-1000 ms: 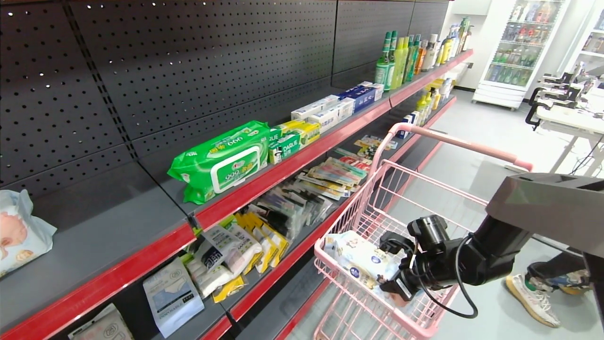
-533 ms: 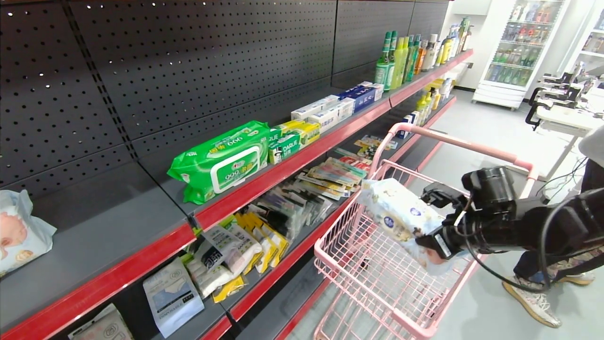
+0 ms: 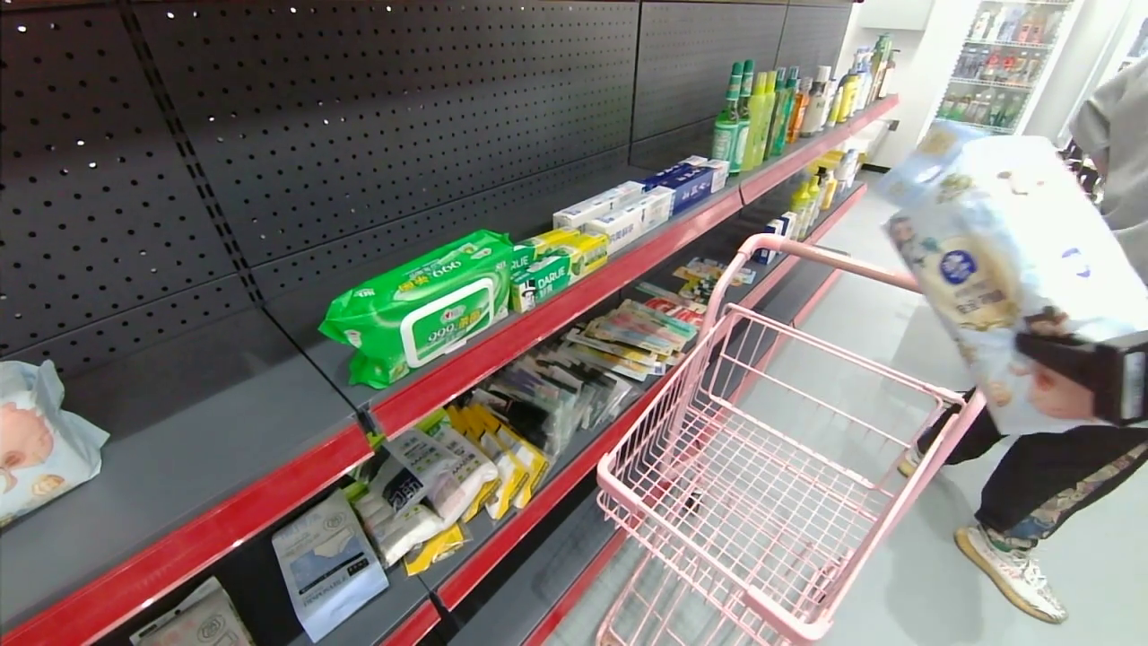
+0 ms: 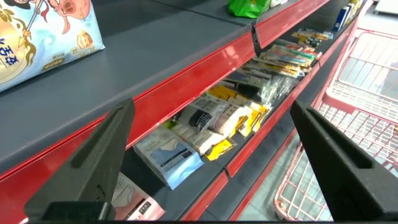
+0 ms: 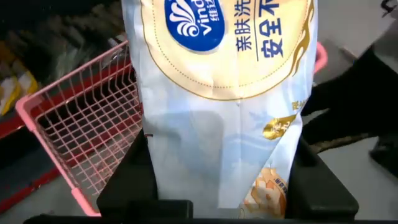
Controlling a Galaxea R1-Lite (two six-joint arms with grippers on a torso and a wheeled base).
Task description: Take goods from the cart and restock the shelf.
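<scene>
The right claw (image 5: 224,186) is squeezing a big pale blue and white pack (image 3: 987,260). Its two dark fingers (image 5: 134,183) are pressing on the pack's two sides, near its lower end, so the claw is open only as wide as the pack. The pack is hanging up in the air, tilted, with its upper end leaning to the left. It is sitting higher than the pink cart (image 3: 659,404), out past the cart's side that is far from the shelf (image 3: 538,323), near the handle end. It is well apart from the cart.

The left claw (image 4: 211,162) is opened wide. Its fingers (image 4: 93,168) are far apart, with only air between them. It is hanging in front of the shelf, apart from the cart.

The shelf with red edges is running along the cart's other side, just beside it. A green pack of wipes (image 3: 417,301) is lying on the board that is higher than the cart. Small packs (image 3: 502,440) are lying on the board level with the cart's basket. A pack with a baby picture (image 3: 36,440) is lying on the higher board, far from the cart.
</scene>
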